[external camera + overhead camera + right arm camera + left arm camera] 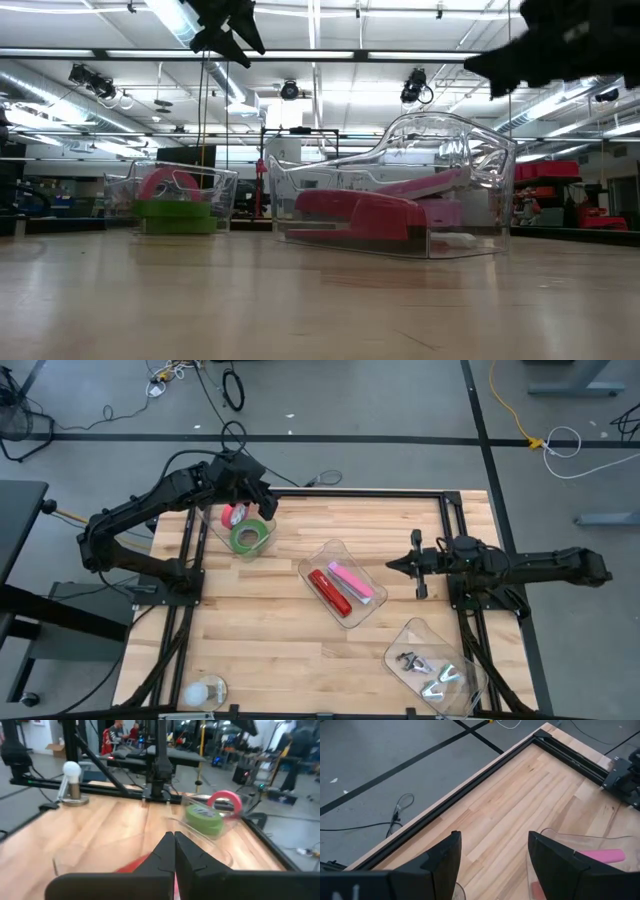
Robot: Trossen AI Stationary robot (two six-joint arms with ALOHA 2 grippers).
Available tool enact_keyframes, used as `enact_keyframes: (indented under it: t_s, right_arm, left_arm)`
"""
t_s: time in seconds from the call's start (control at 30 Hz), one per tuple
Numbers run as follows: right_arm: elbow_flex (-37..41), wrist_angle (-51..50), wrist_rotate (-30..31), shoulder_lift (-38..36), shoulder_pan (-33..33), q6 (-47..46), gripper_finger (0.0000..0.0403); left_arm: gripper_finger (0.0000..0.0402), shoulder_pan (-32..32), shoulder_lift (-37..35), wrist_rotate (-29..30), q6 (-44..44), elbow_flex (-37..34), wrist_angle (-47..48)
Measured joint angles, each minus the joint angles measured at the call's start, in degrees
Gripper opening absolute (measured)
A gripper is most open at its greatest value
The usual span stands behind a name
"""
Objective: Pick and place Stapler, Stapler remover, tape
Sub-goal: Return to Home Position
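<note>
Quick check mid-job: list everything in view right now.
Table: one, light wood.
Bins: three, clear, diagonal row across table.
Tape rolls: two, pink and green, top bin.
Staplers: two, red and pink, centre bin.
Staple removers: three, two pale and one dark, bottom bin.
Bulb-shaped object: one, white, table corner by left arm's base.
Person: at least one, red top, room behind.
Left gripper: one, dark, open, above top bin.
Right gripper: one, dark, shut, beside centre bin.

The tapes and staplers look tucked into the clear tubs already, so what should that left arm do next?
Likely pull the left tool back toward its base: it hangs open and empty high over the rim of the bin, and the pink tape already lies inside beside the green tape.
</note>
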State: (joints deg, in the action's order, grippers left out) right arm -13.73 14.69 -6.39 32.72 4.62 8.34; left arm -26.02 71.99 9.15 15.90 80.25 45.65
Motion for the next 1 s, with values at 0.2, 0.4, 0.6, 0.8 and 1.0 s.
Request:
enact_keyframes:
  t_s: [0.2,0.4,0.6,0.8,1.0]
  right_arm:
    - [8.14,4.48,2.48,-9.31,1.83,-0.14,0.0001]
    - [11.74,6.18,-0.09,-15.55,1.93,-0.99,0.0001]
    - [12.85,5.56,-0.21,-19.05,1.91,-1.86,0.0001]
    - [12.85,3.48,-1.24,-22.63,1.78,-1.88,0.0001]
    - [12.85,-2.12,-2.35,-25.68,1.75,-3.25,0.0001]
  left_arm:
    - [0.0232,0.0,0.0,0.0,0.0,0.0,-0.02]
    - [0.0232,0.0,0.0,0.0,-0.02,0.0,-0.01]
    - [0.0232,0.0,0.0,0.0,0.0,0.0,0.0]
    - [0.0232,0.0,0.01,0.0,-0.02,0.0,0.0]
    - [0.0232,0.0,0.0,0.0,-0.02,0.0,0.02]
